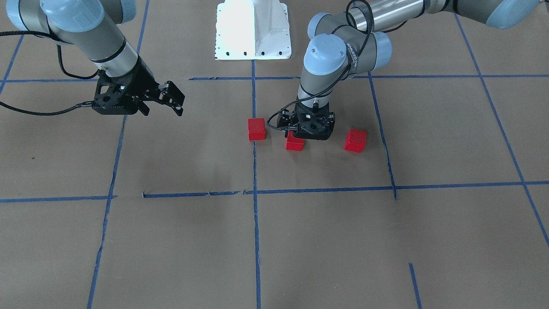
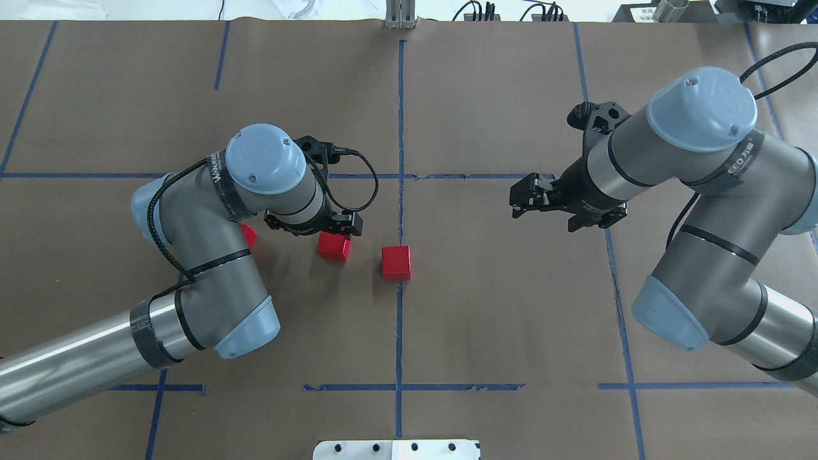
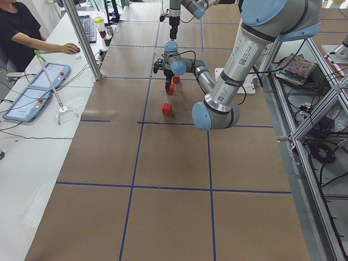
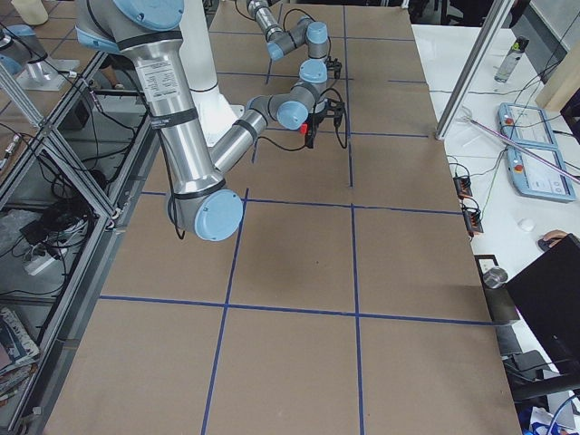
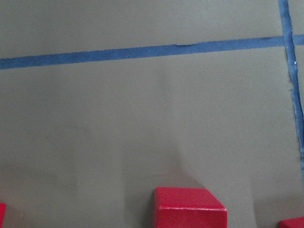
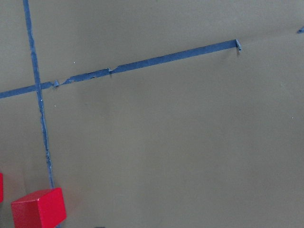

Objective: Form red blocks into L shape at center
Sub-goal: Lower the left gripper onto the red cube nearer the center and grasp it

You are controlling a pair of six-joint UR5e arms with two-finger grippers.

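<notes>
Three red blocks lie near the center [image 2: 447, 268], the brown paper patch crossed by a vertical blue tape line. One red block [image 2: 396, 262] [image 1: 257, 128] sits on that line. A second red block [image 2: 334, 246] [image 1: 295, 142] lies directly under my left gripper [image 2: 333, 231] [image 1: 309, 136], which hovers just above it. Its fingers do not grip the block. That block fills the bottom middle of the left wrist view [image 5: 189, 207]. The third red block [image 1: 356, 140] [image 2: 248, 235] is half hidden by my left arm. My right gripper [image 2: 521, 199] [image 1: 173, 101] hovers open and holds nothing.
The white robot base plate [image 1: 253, 30] stands at the table's robot-side edge. Blue tape lines [image 1: 255, 240] divide the brown paper into squares. A person [image 3: 22, 32] sits at a side table with a keyboard and control boxes beyond the table's far side.
</notes>
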